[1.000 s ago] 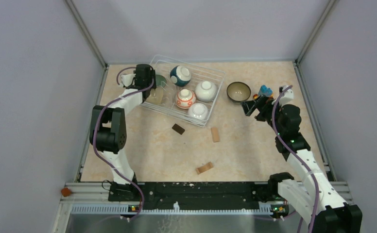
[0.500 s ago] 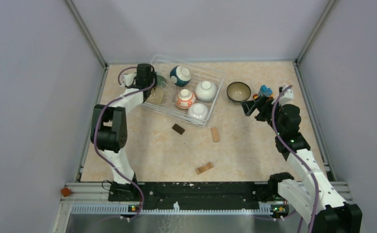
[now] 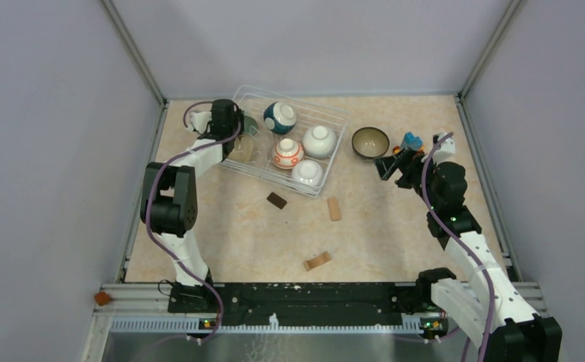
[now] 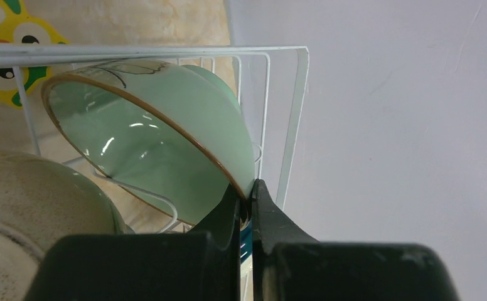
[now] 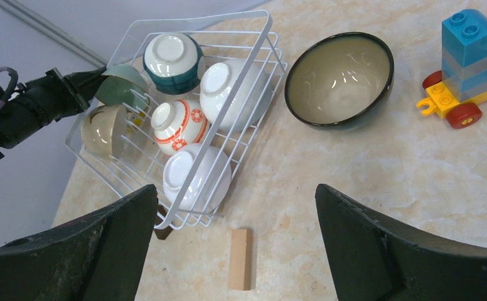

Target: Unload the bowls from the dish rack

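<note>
The white wire dish rack (image 3: 334, 154) stands at the back of the table, left of centre. It holds a teal-and-white bowl (image 3: 280, 117), two white bowls (image 3: 319, 141) (image 3: 307, 173), an orange-patterned bowl (image 3: 287, 153), a beige bowl (image 3: 241, 148) and a pale green bowl (image 4: 153, 144). My left gripper (image 4: 248, 191) is at the rack's far left corner, shut on the tilted green bowl's rim. A dark-rimmed bowl (image 3: 370, 142) sits on the table right of the rack. My right gripper (image 5: 235, 191) hovers open above the table near it, holding nothing.
Two light wooden blocks (image 3: 335, 209) (image 3: 317, 261) and a dark brown one (image 3: 277, 200) lie in front of the rack. A blue brick toy car (image 5: 470, 59) stands right of the dark-rimmed bowl. Grey walls close in the table on three sides.
My left gripper has closed on the green bowl's rim. The right arm has stayed put.
</note>
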`<move>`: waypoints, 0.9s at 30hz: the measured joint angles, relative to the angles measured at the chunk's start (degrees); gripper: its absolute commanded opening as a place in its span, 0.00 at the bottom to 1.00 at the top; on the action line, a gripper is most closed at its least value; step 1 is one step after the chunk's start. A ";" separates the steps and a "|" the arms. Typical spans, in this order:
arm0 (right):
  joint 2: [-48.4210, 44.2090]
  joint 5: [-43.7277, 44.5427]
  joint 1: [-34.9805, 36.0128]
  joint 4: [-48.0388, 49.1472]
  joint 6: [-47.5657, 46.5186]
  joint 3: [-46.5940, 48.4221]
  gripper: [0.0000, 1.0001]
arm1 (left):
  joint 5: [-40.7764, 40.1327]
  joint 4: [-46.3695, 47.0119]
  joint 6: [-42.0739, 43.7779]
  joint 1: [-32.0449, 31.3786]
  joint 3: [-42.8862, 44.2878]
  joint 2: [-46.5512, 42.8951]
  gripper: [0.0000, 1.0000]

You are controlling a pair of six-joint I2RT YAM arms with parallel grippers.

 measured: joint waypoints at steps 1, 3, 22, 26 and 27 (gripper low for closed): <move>0.00 0.00 0.00 0.00 0.00 0.00 0.94 | 0.20 0.92 1.14 0.00 -0.35 0.00 0.00; 0.00 0.00 0.00 0.00 0.00 0.00 0.94 | 0.66 3.65 3.41 -0.02 -1.77 -0.35 0.00; -0.85 -0.02 0.00 0.02 -0.02 -0.02 0.92 | 8.33 42.99 26.97 0.59 -20.65 -5.18 0.00; -0.85 -0.02 0.00 0.02 -0.02 -0.02 0.92 | 11.39 46.86 29.40 1.55 -21.40 -5.16 0.00; -0.92 -0.02 0.00 0.00 -0.02 0.00 0.92 | 11.91 47.69 29.90 1.66 -21.40 -5.16 0.00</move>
